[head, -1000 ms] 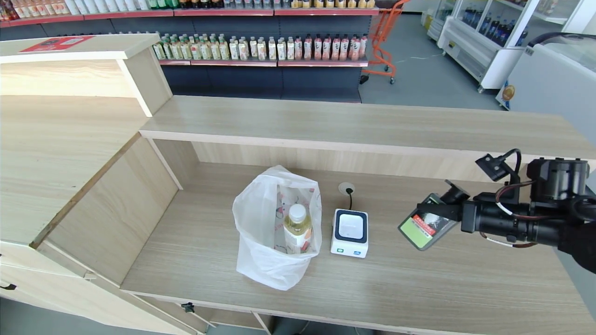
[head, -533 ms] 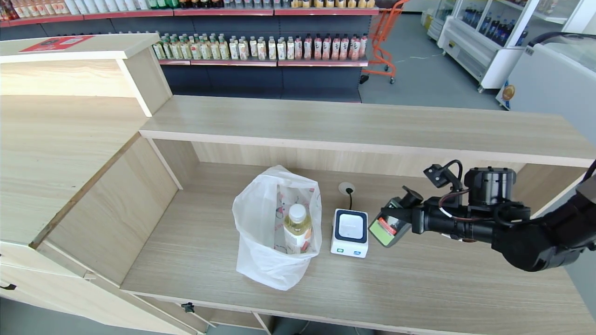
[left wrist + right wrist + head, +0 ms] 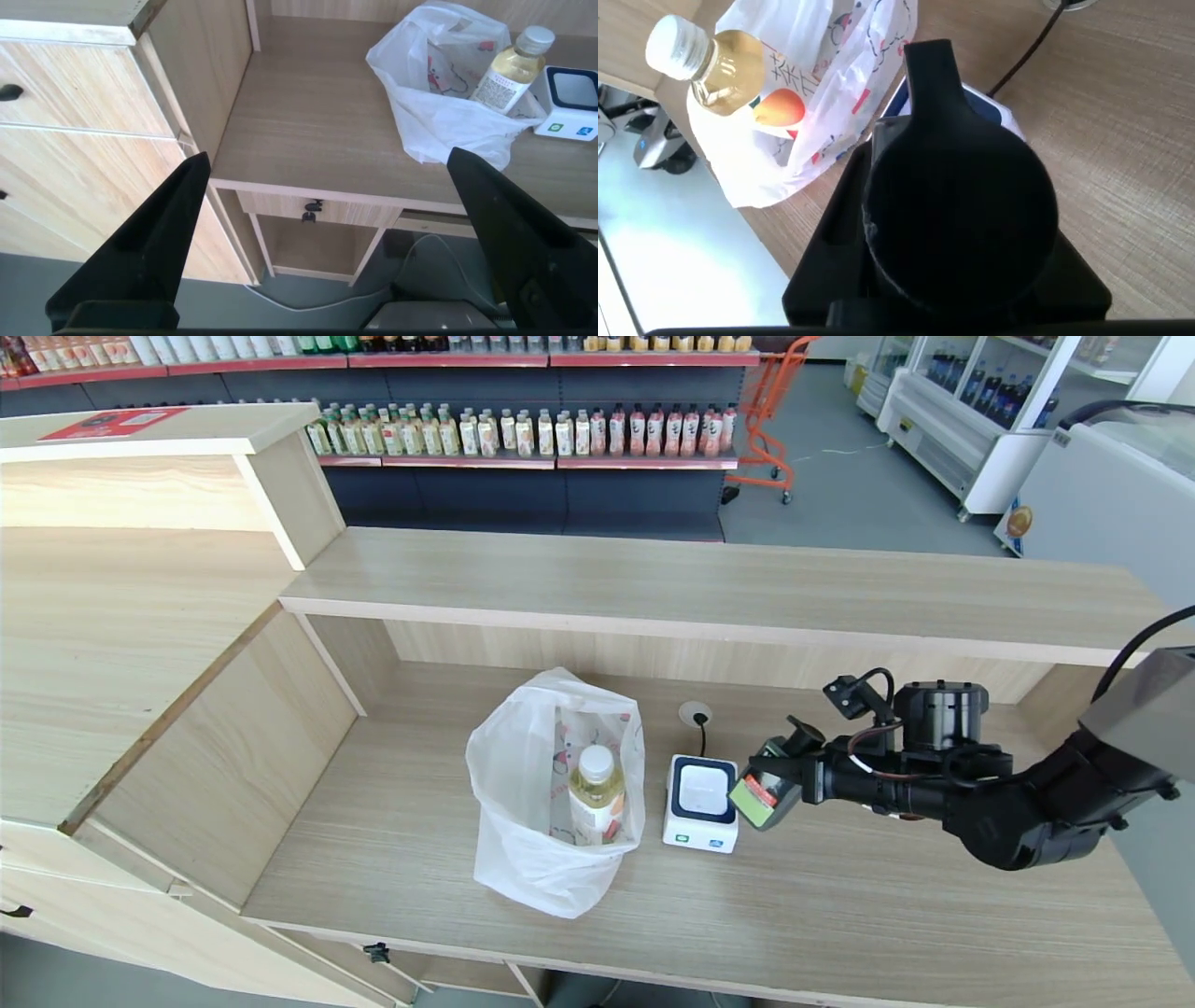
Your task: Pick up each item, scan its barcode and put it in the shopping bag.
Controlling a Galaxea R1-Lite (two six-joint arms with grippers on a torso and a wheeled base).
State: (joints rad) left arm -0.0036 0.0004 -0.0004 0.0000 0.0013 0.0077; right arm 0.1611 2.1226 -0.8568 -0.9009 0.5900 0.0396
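Note:
My right gripper (image 3: 787, 763) is shut on a small pack with a green and red label (image 3: 758, 795), held just right of the white barcode scanner (image 3: 702, 791) and slightly above the counter. In the right wrist view the pack (image 3: 957, 215) is a dark shape hiding part of the scanner (image 3: 994, 105). The white shopping bag (image 3: 523, 821) stands open left of the scanner with a capped bottle of yellow drink (image 3: 596, 793) upright inside. My left gripper (image 3: 329, 163) is open and holds nothing, low off the counter's front left corner, with the bag (image 3: 439, 103) farther off.
The scanner's black cable (image 3: 701, 733) runs to a grommet in the counter (image 3: 840, 896). A raised ledge (image 3: 709, 588) backs the counter and a wooden side wall (image 3: 233, 756) closes its left. Drawers (image 3: 75, 140) sit below the left counter. Bare wood lies in front of the scanner.
My right arm has carried the pack leftward across the counter, from well right of the scanner to right beside it. The bag, bottle and scanner have not moved.

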